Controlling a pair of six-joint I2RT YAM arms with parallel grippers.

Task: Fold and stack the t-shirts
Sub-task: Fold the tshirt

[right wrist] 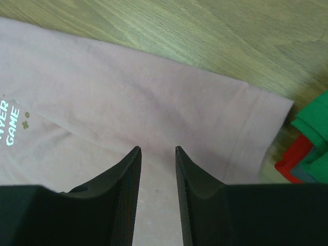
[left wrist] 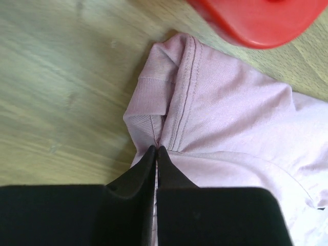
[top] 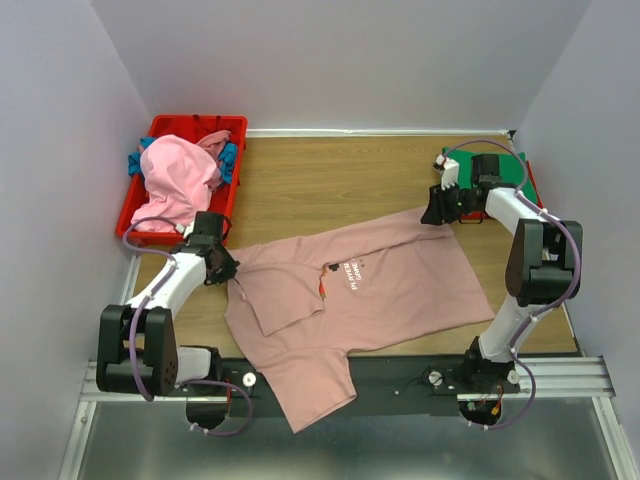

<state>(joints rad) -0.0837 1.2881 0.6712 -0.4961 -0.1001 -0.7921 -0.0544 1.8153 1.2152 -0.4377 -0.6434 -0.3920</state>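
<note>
**Work surface.** The wooden tabletop [top: 330, 180] has a light-brown grain. Plain pale walls [top: 340, 60] close it in on the far, left and right sides, and a white strip runs along the foot of the far wall. An aluminium rail [top: 570, 372] crosses the near edge and carries both arm bases.

**Far left corner.** A red bin [top: 200, 121] holds a brighter pink t-shirt [top: 175, 178] in a heap. A blue t-shirt [top: 229, 158] shows beside it.

**Far right corner.** A green t-shirt [top: 512, 168] lies in another red bin. The right wrist view shows the edge of this bin beneath it.

**Centre.** The dusty-pink t-shirt [top: 400, 285] lies spread across the middle of the tabletop, print side up, with white text [top: 355, 272] near its middle. A flap on its left half is folded over. Its near portion hangs over the front edge, across the rail. Its far right hem corner ends just beside the bin with the green t-shirt.

**Left jaws.** They are pressed together on the dusty-pink t-shirt at the ribbed collar seam on the garment's left edge, and cloth is pinched between the tips. The red bin stands near, just beyond the seam.

**Right jaws.** They are parted by a narrow gap above the dusty-pink t-shirt's far right hem corner, with nothing between them. The tips are clear of the cloth.
</note>
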